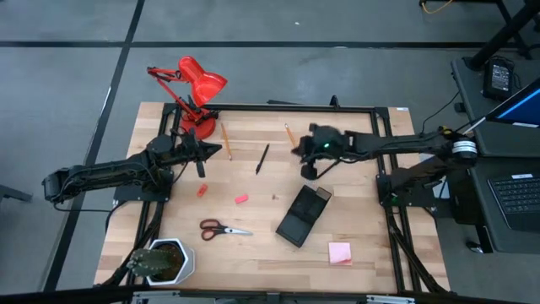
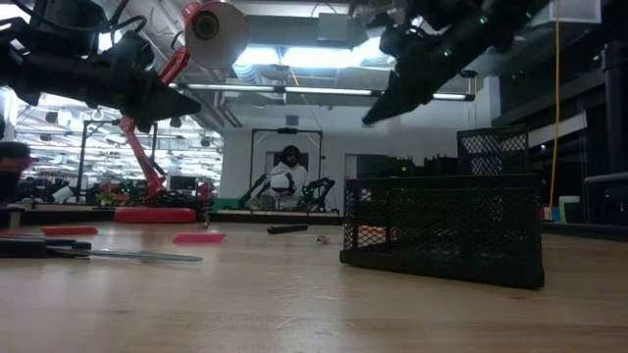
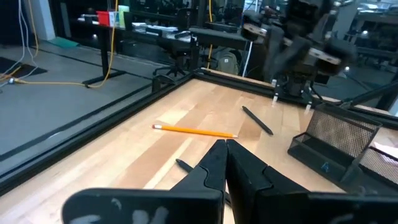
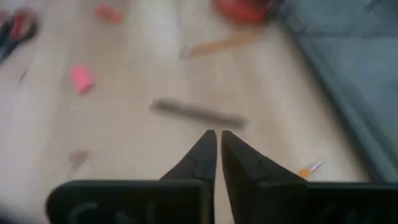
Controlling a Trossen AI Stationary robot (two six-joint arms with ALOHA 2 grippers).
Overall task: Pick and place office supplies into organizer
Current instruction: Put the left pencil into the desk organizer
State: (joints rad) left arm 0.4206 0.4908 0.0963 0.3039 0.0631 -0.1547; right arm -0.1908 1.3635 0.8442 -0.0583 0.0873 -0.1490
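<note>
A: Organizer (image 1: 303,215) lies near the table's front right, a black mesh tray, nothing visibly in it.

B: Supplies count?

A: Two pencils (image 1: 226,142), two black pens (image 1: 262,158), two red eraser bits (image 1: 241,199), one pair of scissors (image 1: 224,228), one pink pad (image 1: 340,252).

B: Grippers?

A: Left gripper (image 1: 202,160) clenched on nothing; right gripper (image 4: 216,144) pinched nearly together, holding nothing, above the wood.

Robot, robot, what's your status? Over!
Left gripper shut, empty. Right gripper nearly shut, empty, above black pen. Black mesh organizer unobstructed.
</note>
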